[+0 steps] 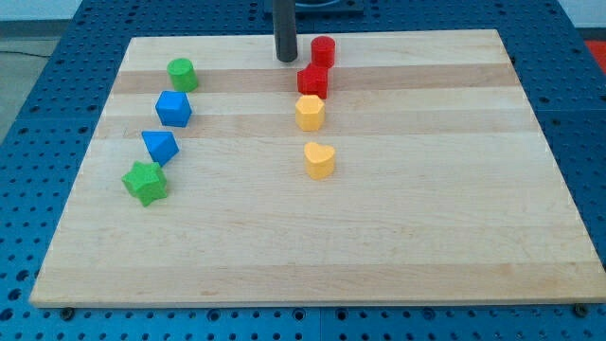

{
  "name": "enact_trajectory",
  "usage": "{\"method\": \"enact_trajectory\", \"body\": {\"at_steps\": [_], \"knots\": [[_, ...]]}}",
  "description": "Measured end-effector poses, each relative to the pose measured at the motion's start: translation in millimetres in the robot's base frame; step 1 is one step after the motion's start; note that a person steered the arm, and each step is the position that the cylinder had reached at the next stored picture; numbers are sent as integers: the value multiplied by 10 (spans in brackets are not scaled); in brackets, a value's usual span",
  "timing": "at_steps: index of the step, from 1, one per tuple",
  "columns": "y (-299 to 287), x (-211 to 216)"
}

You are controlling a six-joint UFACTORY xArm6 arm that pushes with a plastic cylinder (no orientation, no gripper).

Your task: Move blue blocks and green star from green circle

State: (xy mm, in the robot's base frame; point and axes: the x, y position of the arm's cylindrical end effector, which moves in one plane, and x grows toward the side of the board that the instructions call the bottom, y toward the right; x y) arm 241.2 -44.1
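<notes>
A green circle block (182, 74) sits at the board's upper left. Just below it lies a blue cube-like block (173, 109), then a blue triangular block (160, 147), then a green star (145, 183), forming a column running down and slightly left. My tip (286, 59) rests on the board near the top edge, just left of a red cylinder (323, 50), far to the right of the green and blue blocks and touching none of them.
A red star-like block (312, 81), a yellow hexagon (310, 113) and a yellow heart (319, 160) form a column below the red cylinder. The wooden board (379, 246) lies on a blue perforated table.
</notes>
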Motion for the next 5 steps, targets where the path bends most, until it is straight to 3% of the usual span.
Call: {"method": "enact_trajectory", "body": {"at_steps": [2,5], "knots": [[-40,0],[-1217,-13]]}}
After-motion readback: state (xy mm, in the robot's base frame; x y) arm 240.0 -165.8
